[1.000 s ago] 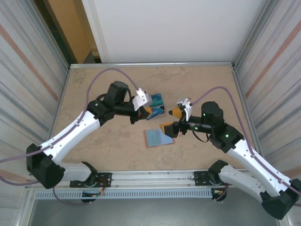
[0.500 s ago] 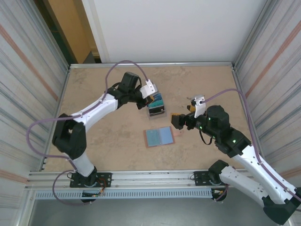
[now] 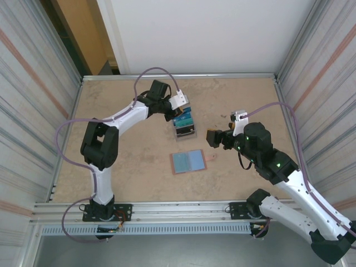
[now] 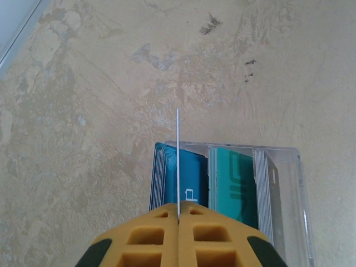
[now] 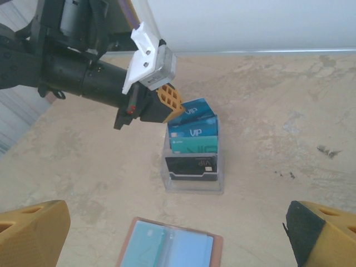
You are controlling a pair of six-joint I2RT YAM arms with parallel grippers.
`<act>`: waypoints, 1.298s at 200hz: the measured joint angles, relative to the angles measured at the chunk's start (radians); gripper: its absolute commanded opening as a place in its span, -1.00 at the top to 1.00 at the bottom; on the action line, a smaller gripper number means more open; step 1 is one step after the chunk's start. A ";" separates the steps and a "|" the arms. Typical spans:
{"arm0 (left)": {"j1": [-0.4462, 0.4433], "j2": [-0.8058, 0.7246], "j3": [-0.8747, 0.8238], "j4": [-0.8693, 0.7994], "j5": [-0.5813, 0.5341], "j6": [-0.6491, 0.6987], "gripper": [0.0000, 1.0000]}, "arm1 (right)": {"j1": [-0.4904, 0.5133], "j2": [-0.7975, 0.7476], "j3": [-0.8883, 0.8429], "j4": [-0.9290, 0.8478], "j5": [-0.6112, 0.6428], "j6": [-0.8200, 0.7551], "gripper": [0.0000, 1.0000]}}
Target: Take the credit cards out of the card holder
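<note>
Plainly, the left tool [image 4: 178,214] is clamped on 1 blue credit card [image 5: 193,109], pinching it at an upper corner. From the left wrist we see that card only as a thin white edge rising from between the 2 yellow fingers [image 4: 158,250].

The card hangs tilted at the back of the clear plastic stand [image 5: 194,187], with its lower edge hidden behind the cards in front. From the right wrist we count 4 card faces at the stand:
- 2 blue ones marked VIP, counting the pinched one
- 1 teal card [image 5: 194,146]
- 1 black card [image 5: 192,166] at the front

The stand sits on the tabletop [image 3: 122,161] just beyond the card holder [image 3: 188,161], apart from it. The 1 card holder lies spread open and flat with 2 pale blue panels facing up. Its short strap tab [image 3: 206,161] points toward the right arm.

The right tool [image 3: 218,137] hovers near the holder's far right corner, its jaws spread wide and gripping nothing.
</note>
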 measured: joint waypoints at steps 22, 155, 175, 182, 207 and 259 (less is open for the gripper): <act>0.000 0.010 0.011 -0.019 0.000 0.018 1.00 | 0.000 -0.002 0.000 -0.005 0.019 0.008 -0.98; 0.000 0.073 0.043 -0.077 -0.017 0.055 0.71 | 0.000 0.025 0.000 -0.041 0.074 0.073 -0.98; 0.000 0.073 0.047 -0.076 -0.027 0.053 0.53 | 0.000 0.027 0.000 -0.041 0.073 0.074 -0.98; 0.000 0.073 0.047 -0.076 -0.030 0.053 0.44 | 0.000 0.027 0.000 -0.041 0.073 0.074 -0.98; -0.001 0.073 0.048 -0.075 -0.042 0.051 0.42 | 0.000 0.027 0.000 -0.041 0.073 0.074 -0.98; -0.014 0.019 0.024 -0.057 -0.056 0.022 0.40 | 0.000 0.038 0.008 -0.048 0.069 0.077 -0.98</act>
